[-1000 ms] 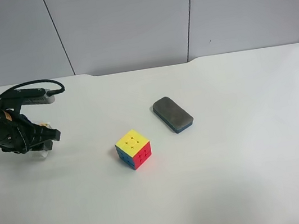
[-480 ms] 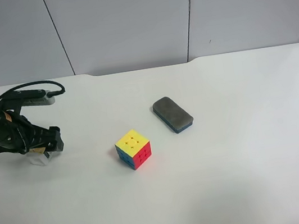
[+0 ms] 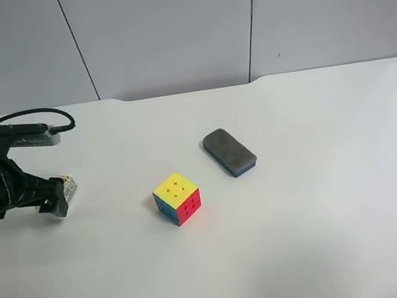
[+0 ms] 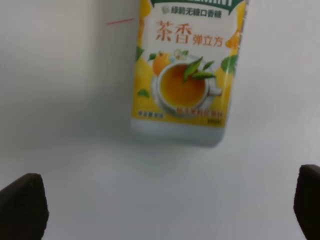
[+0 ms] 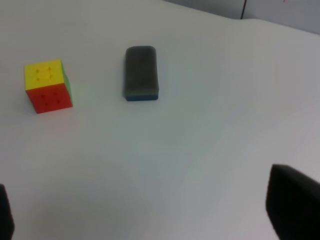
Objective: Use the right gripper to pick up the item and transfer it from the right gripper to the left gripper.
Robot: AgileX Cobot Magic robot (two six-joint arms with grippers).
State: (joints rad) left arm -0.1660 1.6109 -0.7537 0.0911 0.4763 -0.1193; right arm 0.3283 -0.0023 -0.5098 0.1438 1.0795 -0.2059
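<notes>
1. Three small things sit on the white table (image 3: 333, 233): the item (image 4: 182, 70), a puzzle cube (image 3: 177, 198) and a dark grey eraser block (image 3: 229, 152).
2. The item is a little pack of chewing gum with a cup of orange tea, green leaves and orange letters on it.
3. In the left wrist view the item lies flat on the table, in front of the left gripper (image 4: 165, 205) and between the lines of its two fingers.
4. The left gripper is let go: its black fingertips (image 4: 22, 205) stand far apart at the two corners of that view, and they do not touch the item.
5. In the high view the item (image 3: 68, 186) peeks out just past the black tip of the arm at that view's left, near the table's edge.
6. That arm is black with a cable looping over it.
7. The puzzle cube has a yellow top and a red side. It stands near the middle of the table, well apart from the item.
8. The eraser block lies near the cube, a bit farther back in the high view.
9. The right gripper (image 5: 145, 215) is spread wide too, with nothing in it.
10. Only the dark tips of its fingers (image 5: 292, 200) show in the right wrist view.
11. That view looks over bare table at the cube (image 5: 48, 86) and the eraser block (image 5: 141, 73), both well away from the right gripper.
</notes>
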